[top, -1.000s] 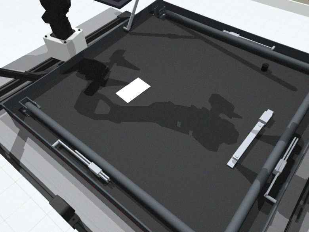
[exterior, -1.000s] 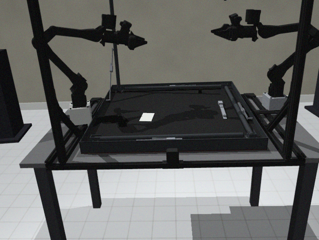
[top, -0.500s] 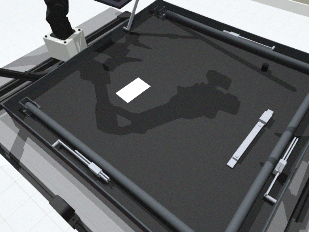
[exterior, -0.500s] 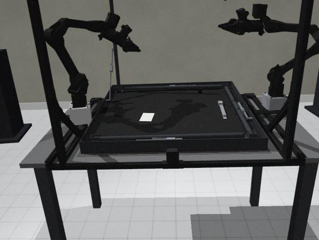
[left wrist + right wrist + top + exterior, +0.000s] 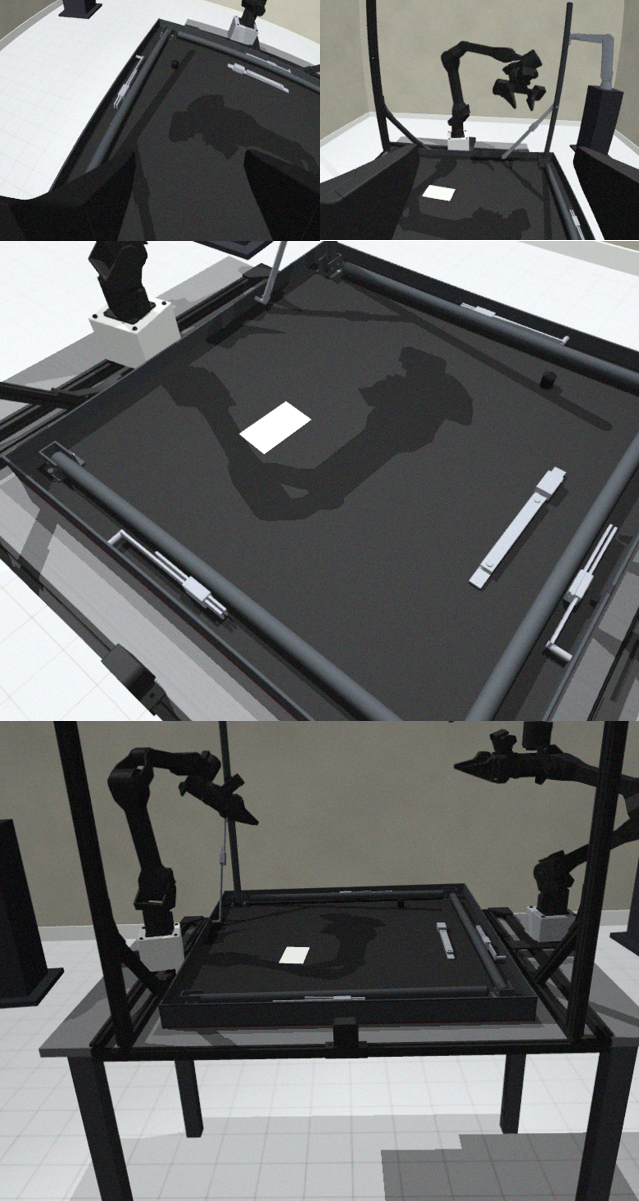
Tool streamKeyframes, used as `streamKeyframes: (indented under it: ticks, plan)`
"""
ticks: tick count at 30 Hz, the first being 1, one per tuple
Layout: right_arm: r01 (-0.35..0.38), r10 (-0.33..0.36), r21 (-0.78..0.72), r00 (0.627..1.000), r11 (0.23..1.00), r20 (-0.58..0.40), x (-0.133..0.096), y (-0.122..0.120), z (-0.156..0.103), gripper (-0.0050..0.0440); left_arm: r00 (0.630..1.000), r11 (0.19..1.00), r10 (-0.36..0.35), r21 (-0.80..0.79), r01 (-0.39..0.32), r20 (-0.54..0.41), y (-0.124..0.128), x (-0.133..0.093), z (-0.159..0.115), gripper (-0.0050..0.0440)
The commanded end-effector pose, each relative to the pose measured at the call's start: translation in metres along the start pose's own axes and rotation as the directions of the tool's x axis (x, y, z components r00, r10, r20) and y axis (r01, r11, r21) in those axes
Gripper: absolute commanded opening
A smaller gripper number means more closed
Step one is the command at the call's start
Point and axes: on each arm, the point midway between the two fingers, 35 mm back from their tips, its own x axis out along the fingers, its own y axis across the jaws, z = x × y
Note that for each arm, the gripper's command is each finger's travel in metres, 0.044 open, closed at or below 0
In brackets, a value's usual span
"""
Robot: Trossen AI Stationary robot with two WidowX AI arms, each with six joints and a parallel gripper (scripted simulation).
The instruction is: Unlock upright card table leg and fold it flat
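The card table lies upside down on the bench. Its upright leg stands at the back left corner, and it also shows in the right wrist view. A thin grey brace with a small lock sleeve runs from the leg down to the frame; its foot shows in the overhead view. My left gripper is open, empty and high up beside the leg, above the brace's top; the right wrist view shows it apart from the leg. My right gripper is open and empty, high over the right side.
Three folded legs lie along the frame edges, each with a flat grey brace. A grey bar, a white label and a small black knob sit on the panel. Black rig posts flank the bench.
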Motion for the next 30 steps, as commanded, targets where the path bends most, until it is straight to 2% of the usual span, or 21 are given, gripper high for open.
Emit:
streamKeyframes:
  ticks: [1, 9, 12, 15, 22, 25, 30]
  plan:
    - [-0.012, 0.012, -0.007, 1.000, 1.000, 0.004, -0.015, 0.003, 0.009, 0.0400, 0.999, 0.997, -0.046, -0.066, 0.046, 0.002, 0.020, -0.018, -0.006, 0.0290]
    - [-0.012, 0.012, -0.003, 1.000, 1.000, -0.001, -0.034, 0.012, 0.014, 0.0400, 0.993, 0.975, -0.073, -0.201, 0.090, 0.091, 0.047, -0.055, -0.014, 0.0290]
    - [-0.012, 0.012, -0.002, 1.000, 1.000, -0.001, -0.036, 0.013, 0.015, 0.0400, 0.991, 0.965, -0.086, -0.240, 0.108, 0.100, 0.047, -0.060, -0.017, 0.0290]
    - [-0.012, 0.012, 0.000, 1.000, 1.000, -0.003, -0.044, 0.020, 0.017, 0.0400, 0.982, 0.953, -0.061, -0.282, 0.110, 0.177, 0.065, -0.082, -0.019, 0.0290]
    - [-0.012, 0.012, 0.004, 1.000, 1.000, -0.004, -0.052, 0.030, 0.019, 0.0400, 0.959, 0.920, -0.022, -0.370, 0.130, 0.283, 0.083, -0.115, -0.024, 0.0290]
    - [-0.012, 0.012, 0.005, 1.000, 1.000, -0.004, -0.054, 0.032, 0.020, 0.0400, 0.951, 0.901, -0.015, -0.407, 0.146, 0.309, 0.085, -0.124, -0.025, 0.0290]
    - [-0.012, 0.012, 0.005, 1.000, 1.000, -0.004, -0.054, 0.033, 0.020, 0.0400, 0.950, 0.901, -0.013, -0.409, 0.147, 0.311, 0.086, -0.124, -0.025, 0.0290]
